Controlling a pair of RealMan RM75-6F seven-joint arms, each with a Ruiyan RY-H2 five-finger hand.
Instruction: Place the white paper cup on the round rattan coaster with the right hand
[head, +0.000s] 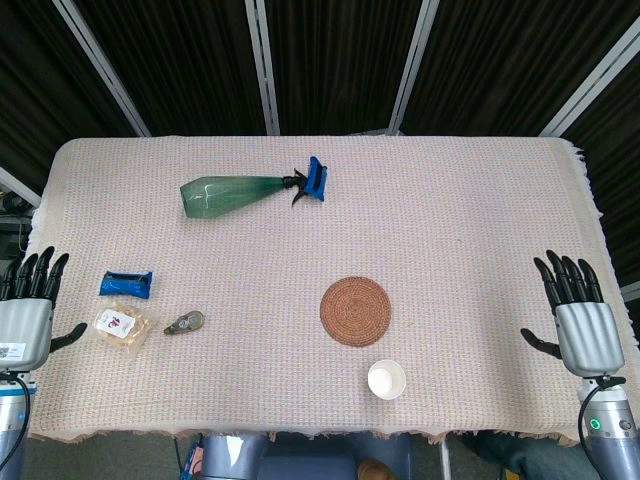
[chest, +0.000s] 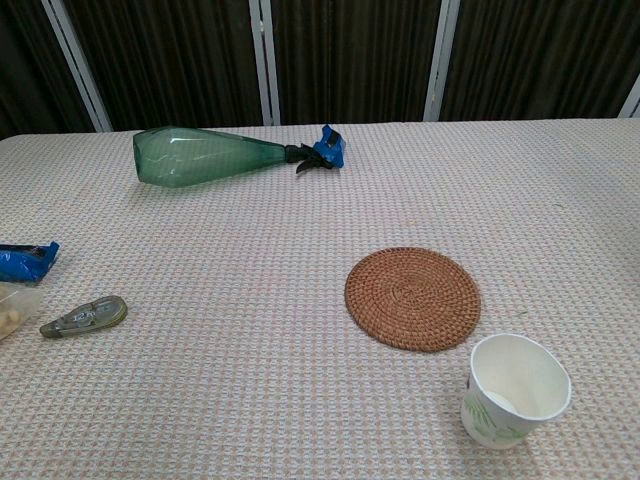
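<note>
The white paper cup (head: 387, 379) (chest: 514, 391) stands upright near the table's front edge, just right of and in front of the round rattan coaster (head: 355, 311) (chest: 412, 297). The coaster lies flat with nothing on it. My right hand (head: 578, 312) rests at the table's right edge, fingers spread and empty, well to the right of the cup. My left hand (head: 28, 305) sits at the left edge, also open and empty. Neither hand shows in the chest view.
A green spray bottle (head: 246, 191) (chest: 215, 155) with a blue trigger lies on its side at the back. Near the left edge lie a blue packet (head: 126, 284), a snack bag (head: 123, 324) and a correction tape dispenser (head: 186, 322) (chest: 84, 316).
</note>
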